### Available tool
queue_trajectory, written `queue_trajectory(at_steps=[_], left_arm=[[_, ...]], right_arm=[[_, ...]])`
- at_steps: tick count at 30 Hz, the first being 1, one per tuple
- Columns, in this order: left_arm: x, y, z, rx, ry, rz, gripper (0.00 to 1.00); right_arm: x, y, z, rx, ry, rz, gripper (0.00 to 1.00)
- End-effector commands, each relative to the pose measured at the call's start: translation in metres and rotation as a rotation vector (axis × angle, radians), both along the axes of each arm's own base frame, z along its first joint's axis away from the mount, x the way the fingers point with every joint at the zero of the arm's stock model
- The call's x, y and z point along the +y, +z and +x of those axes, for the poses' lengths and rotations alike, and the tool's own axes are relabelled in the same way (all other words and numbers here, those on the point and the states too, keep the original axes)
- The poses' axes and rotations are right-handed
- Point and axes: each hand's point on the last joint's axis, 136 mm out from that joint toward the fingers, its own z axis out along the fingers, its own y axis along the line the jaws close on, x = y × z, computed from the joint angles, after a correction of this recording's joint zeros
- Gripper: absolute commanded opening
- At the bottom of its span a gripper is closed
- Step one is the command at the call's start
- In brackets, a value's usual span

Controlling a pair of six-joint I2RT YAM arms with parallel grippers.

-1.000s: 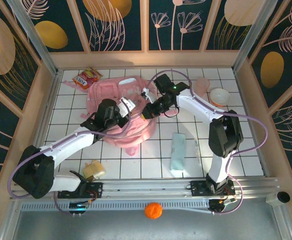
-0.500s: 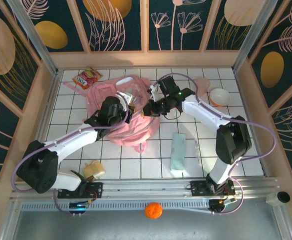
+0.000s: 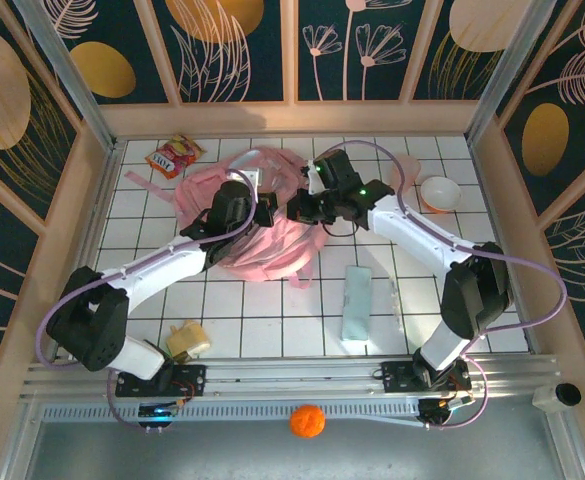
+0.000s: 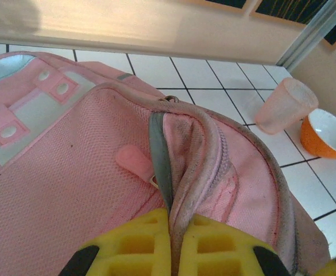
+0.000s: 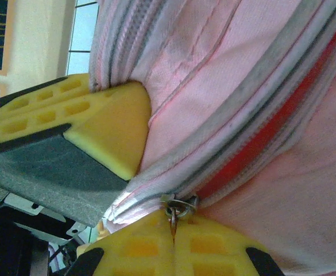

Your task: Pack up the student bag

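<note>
Both grippers are closed on the load, side by side above the far middle of the white tiled table [image 3: 242, 320]. Left gripper [image 4: 170, 244]: yellow foam pads pressed together on a raised, grey-edged fold of the student bag [image 4: 70, 172], a large soft pale-pink fabric backpack; the fold runs straight into the seam between the pads. Right gripper [image 5: 173, 244]: pads likewise shut, pinching a small metal zip ring [image 5: 178, 206] where the grey zip tape meets them. A second yellow pad, judged to be the left gripper's, touches the fabric just beside it. Assessment: one arm anchors the edge of the opening while the other works the zip, so the soft cloth does not bunch or trail after the slider. With goods lying outside, opening rather than loading is judged the step in hand. The bag lies slumped on the tiles beneath both wrists. Items apparently awaiting packing lie apart from it: a red-and-yellow snack packet [image 3: 174, 155] at the far left, a translucent pink plastic cup [image 4: 285, 106] and an orange bowl with a white inside [image 4: 328, 135] to the right, and a long pale-green pouch [image 3: 356, 302] nearer the right base. Risk noted: the ring is small and could slip from the foam.
</note>
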Motion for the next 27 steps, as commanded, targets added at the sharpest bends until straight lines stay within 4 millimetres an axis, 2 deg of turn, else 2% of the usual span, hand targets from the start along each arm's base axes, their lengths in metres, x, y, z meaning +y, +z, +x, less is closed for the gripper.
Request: queue_trajectory(at_steps=[1,7,11,14,20,27], left_arm=[[0.002,0.091,0.027,-0.201,0.125,-0.250,0.00],[0.006,0.087,0.031,-0.180,0.170,-0.286,0.00],[0.005,0.079,0.032,-0.137,0.184,-0.329,0.00],[0.004,0.080,0.032,-0.117,0.195,-0.375,0.00],[-0.002,0.088,0.038,-0.094,0.210,-0.435,0.00],[-0.002,0.098,0.038,-0.094,0.228,-0.495,0.00]], right_arm=[[0.016,0.011,-0.035,0.052,0.054,0.048,0.00],[0.024,0.009,-0.044,0.058,0.028,0.117,0.00],[0.020,0.002,-0.049,0.052,-0.027,0.103,0.00],[0.019,0.001,-0.054,0.046,-0.062,0.099,0.00],[0.033,-0.004,-0.065,0.049,-0.075,0.138,0.00],[0.034,-0.004,-0.063,0.023,-0.135,0.130,0.00]])
